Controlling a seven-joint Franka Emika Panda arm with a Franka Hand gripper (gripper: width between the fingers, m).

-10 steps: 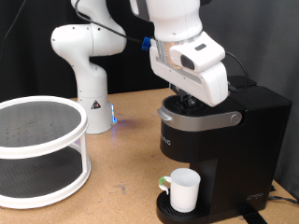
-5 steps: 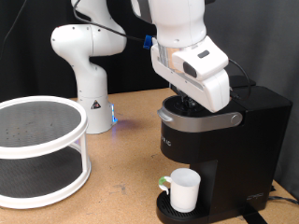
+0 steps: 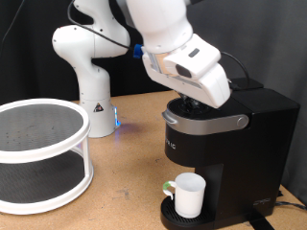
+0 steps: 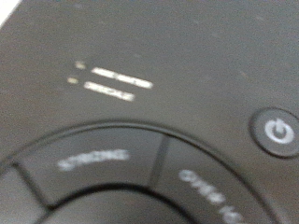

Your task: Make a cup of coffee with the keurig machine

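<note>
Scanning from the exterior view's left, a white two-tier round wire rack (image 3: 38, 153) stands well apart from the work, then the arm's white pedestal base (image 3: 84, 67) with a small blue light at its foot, on the brown wooden tabletop (image 3: 125, 172). Further right stands the boxy black keurig machine (image 3: 230, 158) with its silver-rimmed head. The small white cylindrical cup (image 3: 189, 195) sits upright on the round drip tray, under the head, so that part of the job looks already done.

The claw (image 3: 197, 100) hangs directly over the top of the machine's head, tilted, its white housing leaning toward the exterior view's right. Its fingertips are hidden behind the housing and the lid rim, so I cannot tell whether they are spread or closed, nor whether they touch the lid.

The relation that matters: the machine's control panel lies straight below the claw, very close. The wrist view shows only that dark top surface: an arc of buttons (image 4: 93, 163), blurred lettering, and a round power button (image 4: 277, 132) off to one side.
</note>
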